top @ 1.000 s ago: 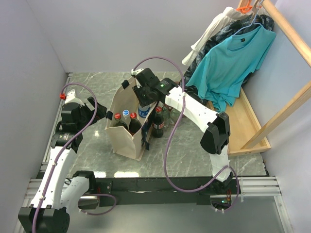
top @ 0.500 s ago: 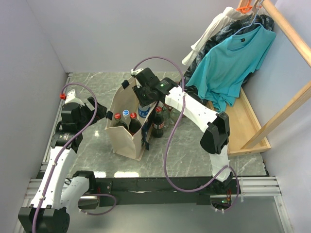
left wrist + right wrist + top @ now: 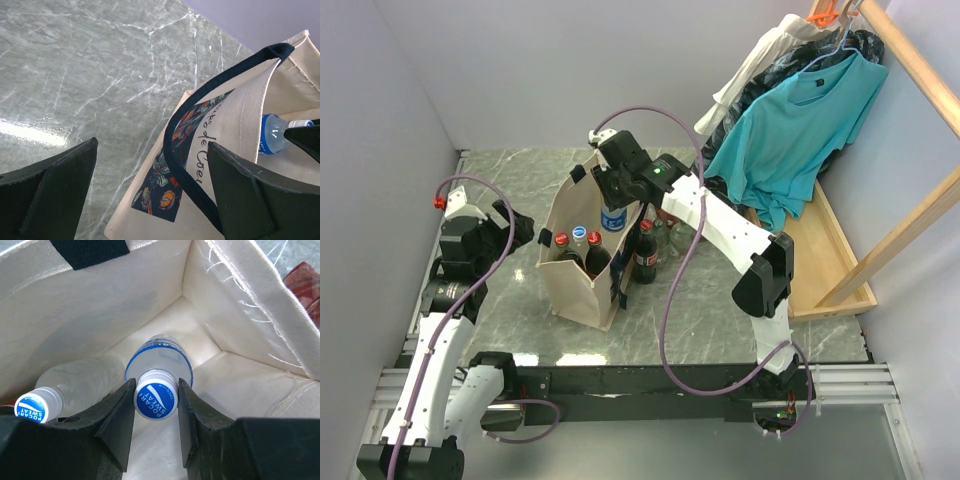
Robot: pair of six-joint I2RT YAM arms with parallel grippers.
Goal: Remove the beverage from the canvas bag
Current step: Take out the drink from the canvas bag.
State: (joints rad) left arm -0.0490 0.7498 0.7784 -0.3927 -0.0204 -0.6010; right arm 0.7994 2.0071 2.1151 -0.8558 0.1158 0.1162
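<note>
Left of the bag first: my left gripper [image 3: 152,145] hangs there with its jaws spread wide and nothing between them. It is aimed at the printed side of the bag [image 3: 575,288], where a navy strap [image 3: 172,150] loops down over the print. It touches neither cloth nor strap that I can see, and the marble table [image 3: 75,75] lies under it. Now into the bag: it stands upright, mouth open, and at its near end sit red-capped bottles [image 3: 594,238] with a white cap between them. At the bag's far end is the one I'm after, the bottle [image 3: 160,354], clear with a blue band and a blue Pocari Sweat cap, upright near a corner of the bag. A second bottle [image 3: 75,382] of the same make stands just beside it. My right gripper [image 3: 156,390] is over the bag's mouth, looking down inside, both fingers pressed against the sides of that cap, so I call it a firm hold on the bottle's top. Whether the base rests on the bag's floor I cannot tell. As I read it, the step in hand is the lift: the grab is made, but the bottle is not yet clear of the bag. Next comes a straight pull up, well above the rim, without snagging the frayed edge or a strap. Then a carry out to the right of the bag, minding the cola bottle [image 3: 645,255] standing just beside it.
</note>
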